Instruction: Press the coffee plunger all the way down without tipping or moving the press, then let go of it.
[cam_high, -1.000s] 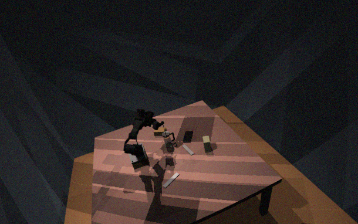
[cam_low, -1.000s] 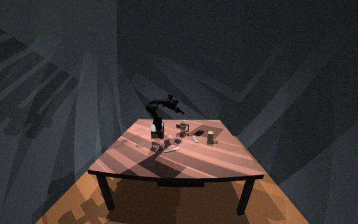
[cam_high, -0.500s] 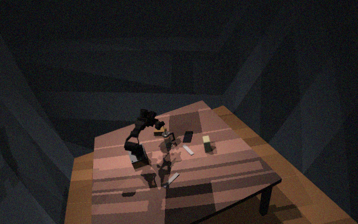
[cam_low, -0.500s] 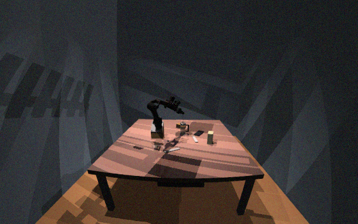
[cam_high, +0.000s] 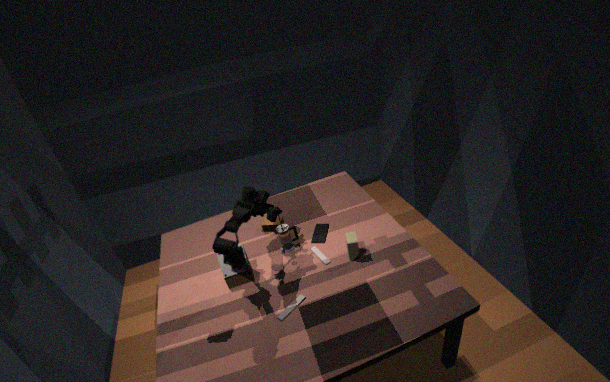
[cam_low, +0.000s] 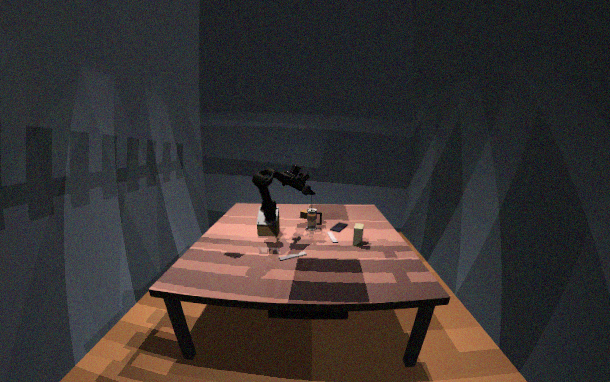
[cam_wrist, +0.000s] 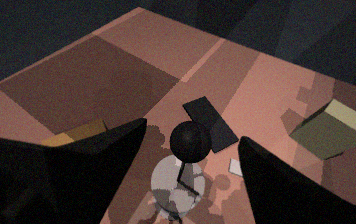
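The coffee press (cam_high: 285, 237) (cam_low: 312, 219) stands upright on the table, its black handle to the right in the top and exterior views. Its pale round lid (cam_wrist: 165, 186) shows below the knob in the wrist view. The plunger's black ball knob (cam_wrist: 190, 142) is raised, with its thin rod (cam_low: 311, 201) showing above the lid. My gripper (cam_high: 275, 215) (cam_low: 311, 191) (cam_wrist: 192, 132) is open at the top of the plunger. In the wrist view the knob appears between the two fingertips, with a gap on each side. The top and exterior views do not show the knob apart from the dark fingers.
A black flat slab (cam_high: 320, 233) (cam_low: 339, 227) (cam_wrist: 221, 135) and a white bar (cam_high: 320, 255) (cam_low: 332, 237) lie right of the press. A green box (cam_high: 352, 246) (cam_low: 358, 234) stands farther right. A yellow-and-black object (cam_wrist: 85, 133) lies behind the press. A grey bar (cam_high: 291, 307) (cam_low: 292, 256) lies nearer the front.
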